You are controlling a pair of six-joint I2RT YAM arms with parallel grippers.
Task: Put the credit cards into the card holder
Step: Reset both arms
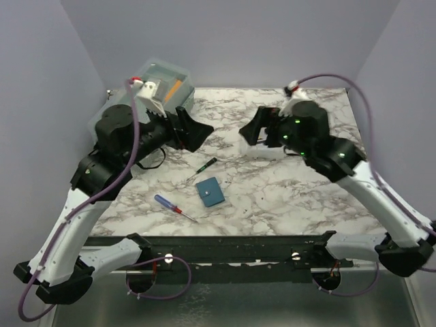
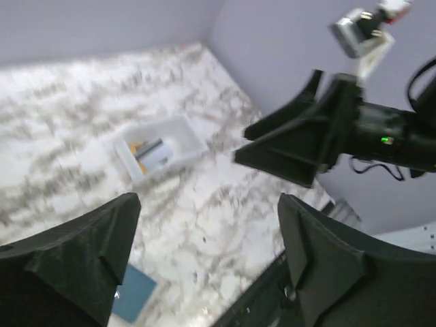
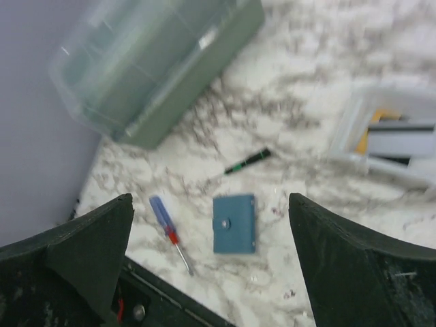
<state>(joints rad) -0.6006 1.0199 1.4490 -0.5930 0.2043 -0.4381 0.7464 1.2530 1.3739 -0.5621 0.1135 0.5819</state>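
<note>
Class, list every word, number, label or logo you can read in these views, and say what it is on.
None can be read.
The credit cards in the white tray: too blurred for any print.
The card holder: plain face with a snap, no lettering visible.

The card holder (image 1: pixel 210 191) is teal-blue, the table (image 1: pixel 286 197) grey-veined white, the screwdriver (image 1: pixel 173 206) blue-and-red.

top: high rear, facing down | wrists: raised, oblique, facing inward | all share card holder (image 1: pixel 210 191)
</note>
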